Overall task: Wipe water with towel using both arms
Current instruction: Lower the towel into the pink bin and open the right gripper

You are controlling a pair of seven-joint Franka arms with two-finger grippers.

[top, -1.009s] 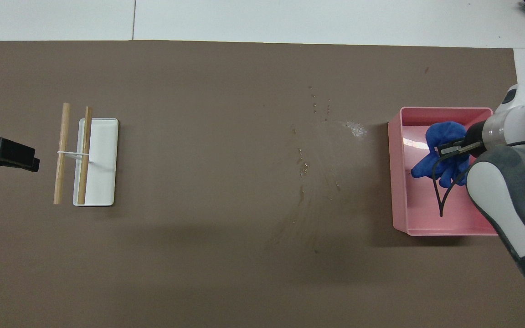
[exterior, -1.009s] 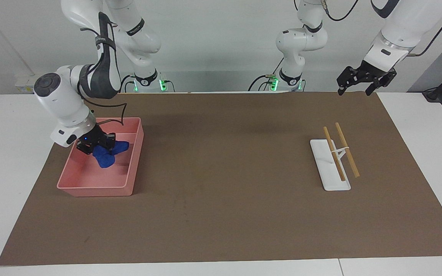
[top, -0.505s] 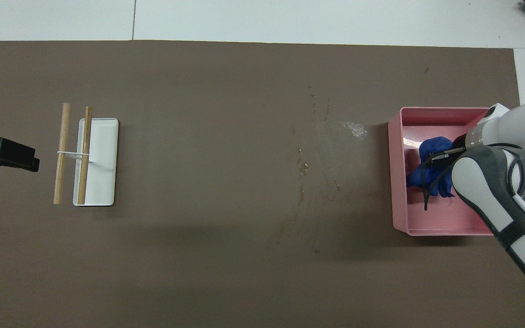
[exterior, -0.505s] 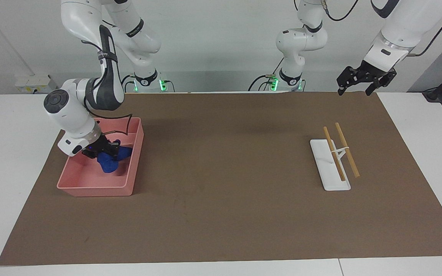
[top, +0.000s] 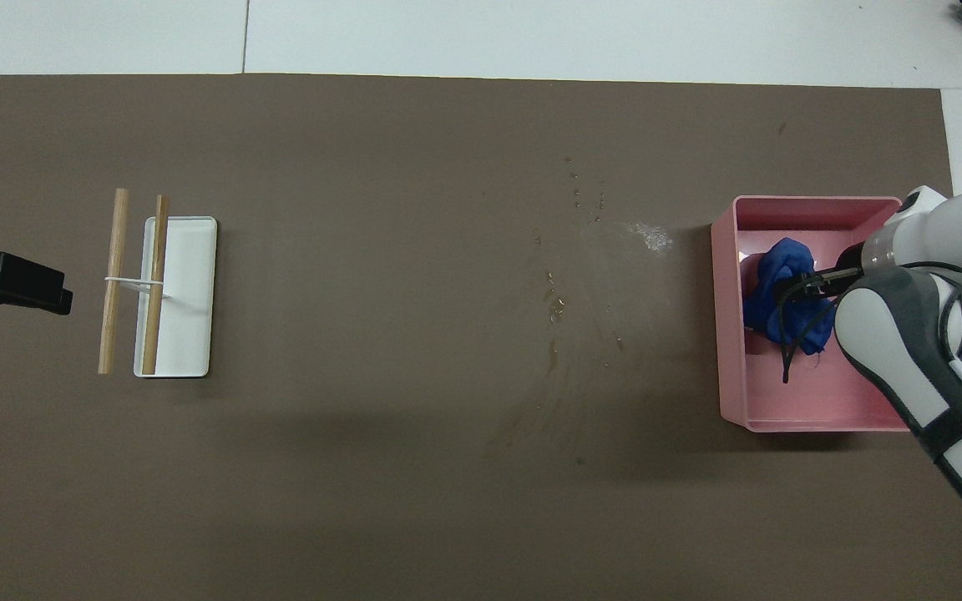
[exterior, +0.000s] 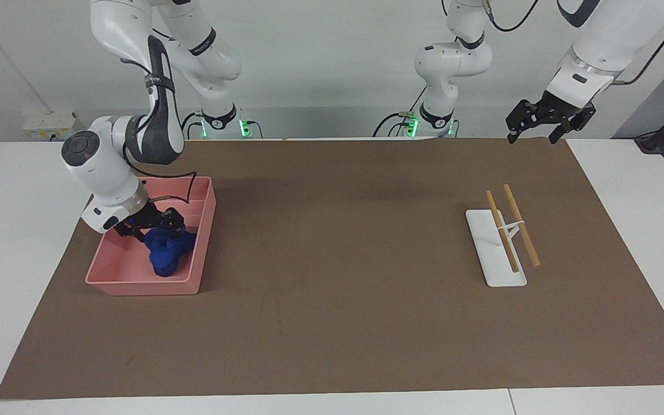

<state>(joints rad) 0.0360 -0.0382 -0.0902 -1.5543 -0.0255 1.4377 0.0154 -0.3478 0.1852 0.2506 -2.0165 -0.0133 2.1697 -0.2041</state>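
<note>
We see the towel (exterior: 166, 253) lying bunched in the pink tray (exterior: 136, 281), at about 9 o'clock on the desk (exterior: 332, 357) in the facing view. Our right tool (exterior: 156, 225) sits low in the tray just above the towel, fingers spread and released. Our left tool (exterior: 534, 128) waits in the air over the mat's side at 3 o'clock, fingers apart and holding nothing. The white stand (exterior: 496, 253) with sticks lies at 3 o'clock.
</note>
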